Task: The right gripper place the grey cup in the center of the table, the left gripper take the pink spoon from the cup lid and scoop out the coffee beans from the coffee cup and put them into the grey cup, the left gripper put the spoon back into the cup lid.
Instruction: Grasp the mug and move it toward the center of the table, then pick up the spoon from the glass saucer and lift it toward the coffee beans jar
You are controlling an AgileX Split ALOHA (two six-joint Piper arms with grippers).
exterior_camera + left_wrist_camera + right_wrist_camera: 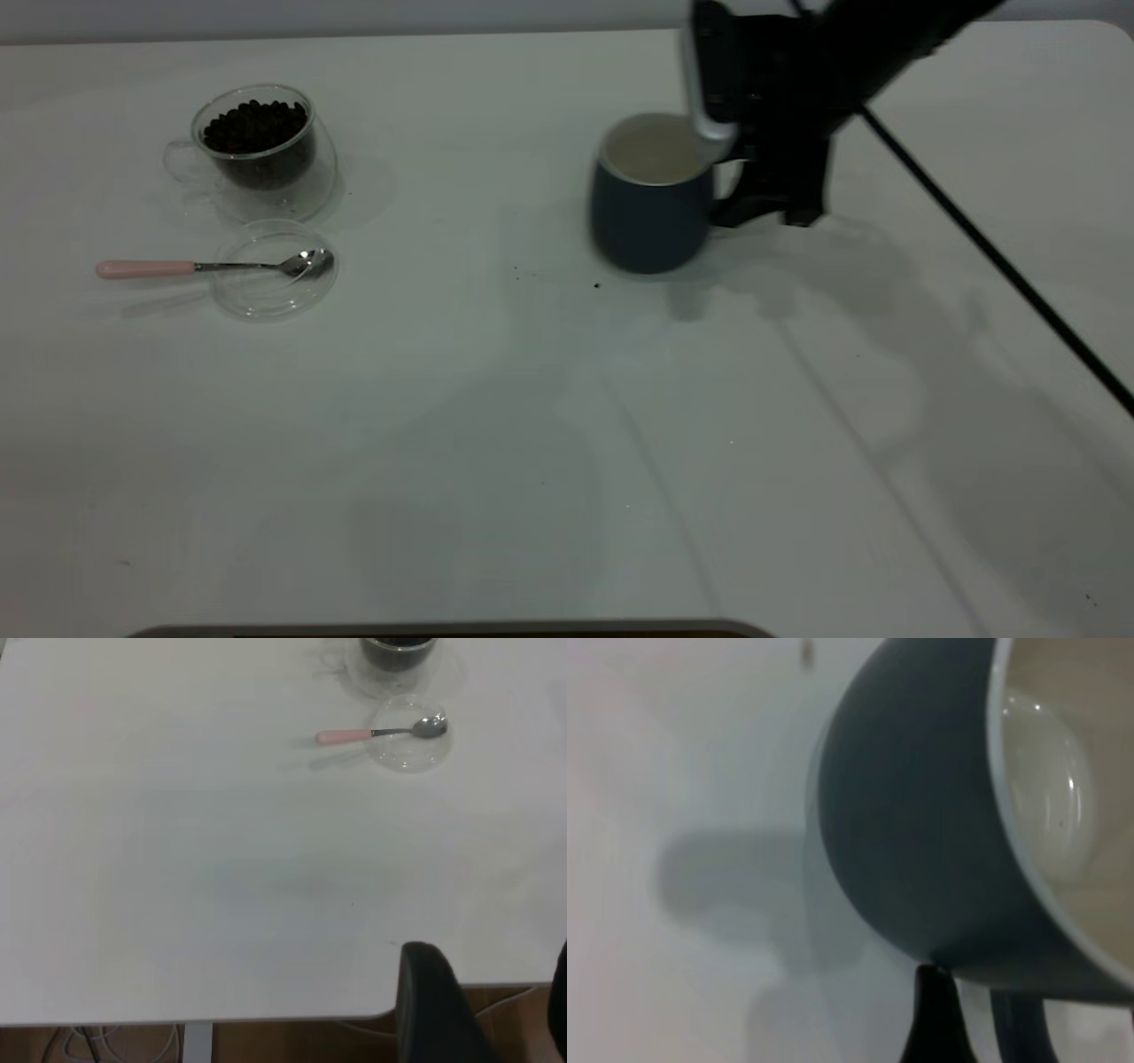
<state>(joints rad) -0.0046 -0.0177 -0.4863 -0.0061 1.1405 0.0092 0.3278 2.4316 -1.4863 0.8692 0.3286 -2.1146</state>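
Right claw [753, 190] at grey cup [651, 208] handle; grip hidden.

Black cable [1001, 257] slanting across the white top, loose cables [97, 1043] below its edge — brown floor

The right arm is reaching in from the top edge of the exterior view, its black wrist angling down toward the counter [496, 461]. The right tool [753, 190] is pointing downward, its fingers closing on the handle side of the grey cup [651, 208]. The left tool [483, 1010] is hanging off the counter's edge, two dark fingers [434, 1001] showing, touching nothing.
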